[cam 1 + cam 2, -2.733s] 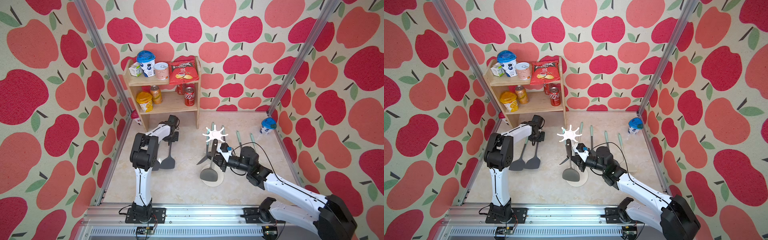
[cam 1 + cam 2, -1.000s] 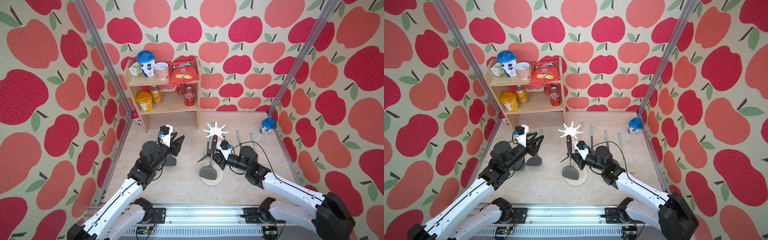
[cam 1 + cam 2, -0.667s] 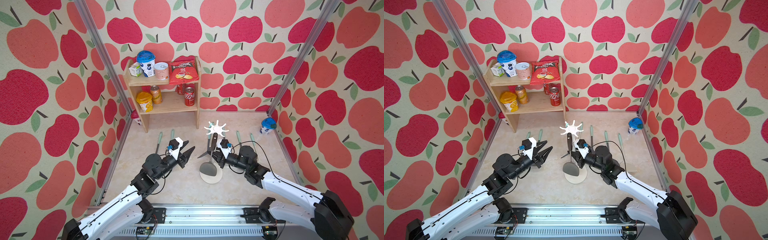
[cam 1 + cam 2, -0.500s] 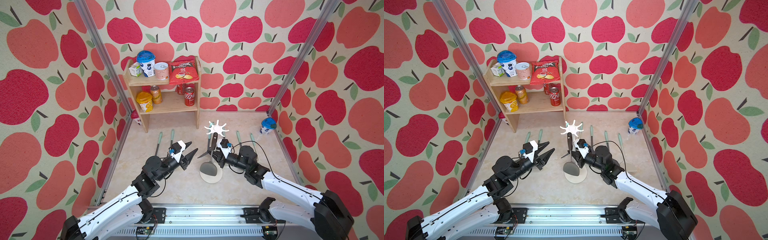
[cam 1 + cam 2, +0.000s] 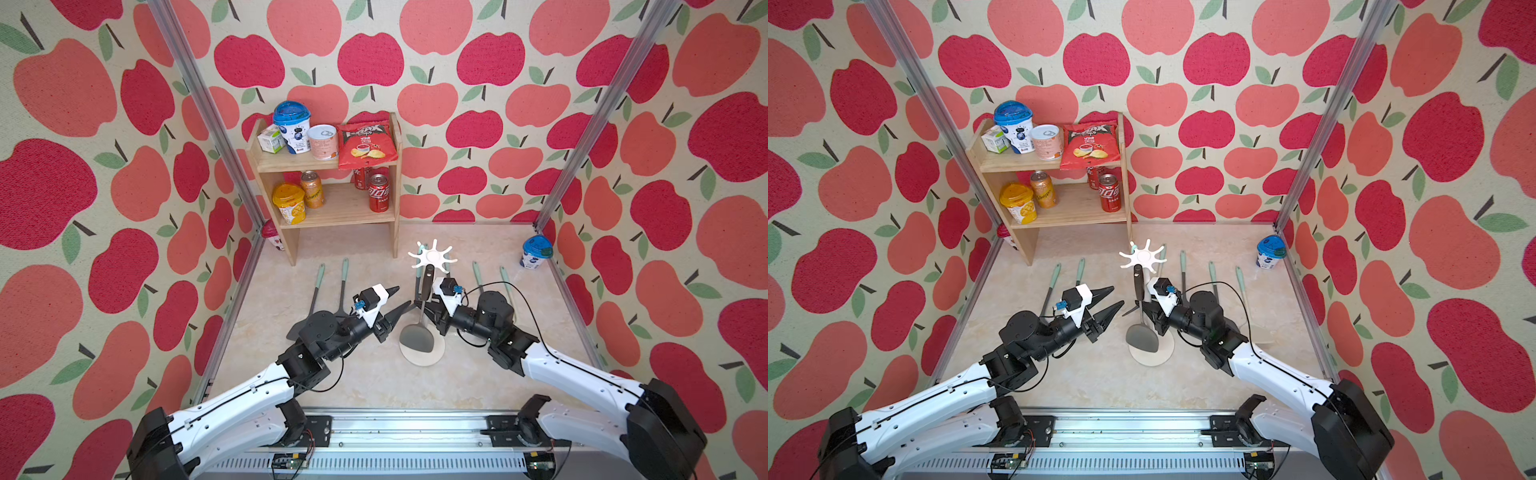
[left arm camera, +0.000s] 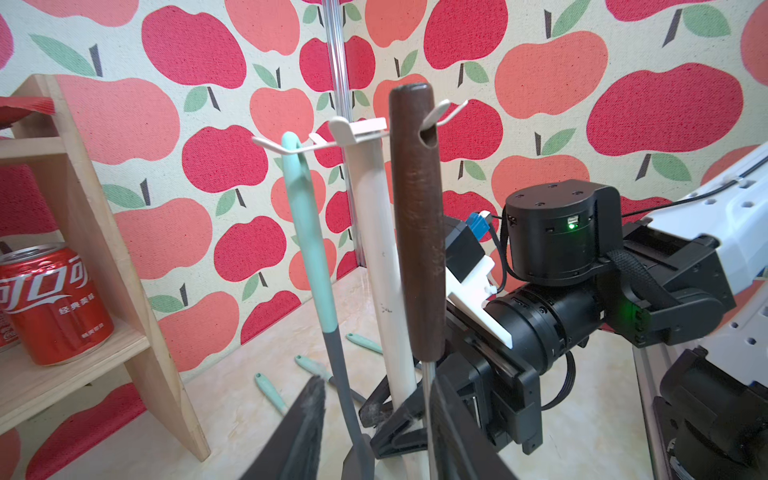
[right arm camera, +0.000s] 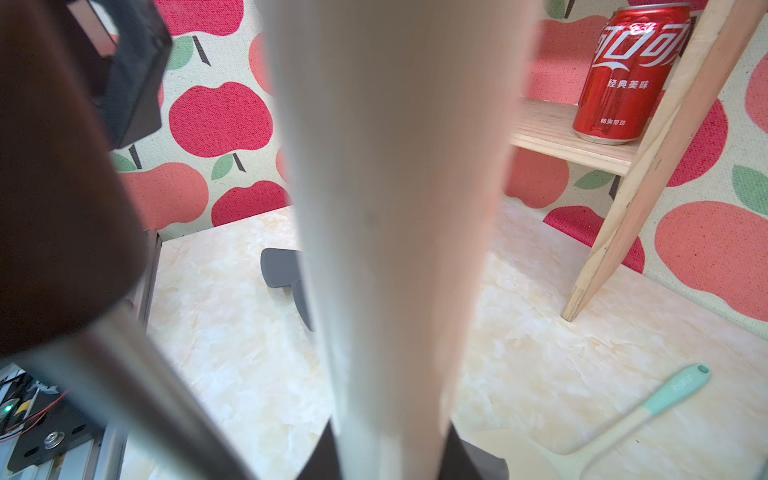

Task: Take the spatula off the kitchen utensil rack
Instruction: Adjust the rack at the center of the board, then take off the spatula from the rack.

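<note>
The white kitchen utensil rack (image 5: 432,257) stands mid-table on its round base (image 5: 432,359). Two spatulas hang from its prongs. One is a brown-handled spatula (image 5: 428,282) (image 6: 415,208) with a metal blade. The other is a teal-handled spatula (image 6: 307,232) with a grey shaft. My right gripper (image 5: 434,309) (image 7: 390,449) is shut on the rack's pole (image 7: 390,208). My left gripper (image 5: 402,297) (image 6: 376,386) is open just left of the rack. In the left wrist view the teal spatula's grey shaft runs between its fingers, and the brown spatula's metal shaft is by one finger.
A wooden two-tier shelf (image 5: 332,208) with cans, cups and a chip bag stands at the back left. Several teal-handled spatulas lie on the table left (image 5: 316,291) and right (image 5: 478,274) of the rack. A blue-lidded cup (image 5: 536,251) stands at the back right corner.
My left arm has swung from the back left, by the shelf, forward and right to the rack. The right gripper has stayed on the pole.
</note>
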Action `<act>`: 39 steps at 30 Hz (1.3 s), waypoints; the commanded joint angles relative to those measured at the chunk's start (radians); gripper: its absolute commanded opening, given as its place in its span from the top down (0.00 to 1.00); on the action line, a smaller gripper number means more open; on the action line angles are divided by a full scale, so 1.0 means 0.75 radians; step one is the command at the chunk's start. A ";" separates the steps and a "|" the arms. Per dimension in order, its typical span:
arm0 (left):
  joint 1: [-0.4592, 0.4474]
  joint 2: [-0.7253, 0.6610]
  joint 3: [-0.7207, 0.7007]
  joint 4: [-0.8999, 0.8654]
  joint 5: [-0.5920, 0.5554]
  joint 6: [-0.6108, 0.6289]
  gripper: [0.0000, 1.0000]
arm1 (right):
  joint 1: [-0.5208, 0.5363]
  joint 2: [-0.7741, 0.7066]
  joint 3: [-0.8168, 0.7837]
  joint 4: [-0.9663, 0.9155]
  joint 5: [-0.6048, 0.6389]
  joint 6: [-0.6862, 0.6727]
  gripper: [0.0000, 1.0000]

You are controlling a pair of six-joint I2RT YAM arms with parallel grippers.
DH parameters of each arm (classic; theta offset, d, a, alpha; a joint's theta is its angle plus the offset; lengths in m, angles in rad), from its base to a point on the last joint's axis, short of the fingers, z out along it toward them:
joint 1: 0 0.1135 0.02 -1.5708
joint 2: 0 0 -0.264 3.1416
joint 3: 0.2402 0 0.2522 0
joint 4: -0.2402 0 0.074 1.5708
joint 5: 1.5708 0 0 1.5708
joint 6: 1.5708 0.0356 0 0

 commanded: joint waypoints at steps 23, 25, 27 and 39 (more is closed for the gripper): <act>-0.077 0.220 0.095 0.183 0.010 -0.130 0.57 | -0.010 0.079 -0.006 -0.146 0.107 0.001 1.00; -0.089 0.232 0.103 0.190 -0.003 -0.133 0.57 | -0.009 0.081 -0.006 -0.142 0.107 0.000 1.00; -0.099 0.248 0.117 0.190 -0.017 -0.136 0.58 | -0.009 0.083 -0.006 -0.142 0.106 0.001 1.00; -0.167 0.386 0.247 0.117 -0.253 -0.141 0.74 | -0.002 0.079 -0.004 -0.150 0.107 -0.005 1.00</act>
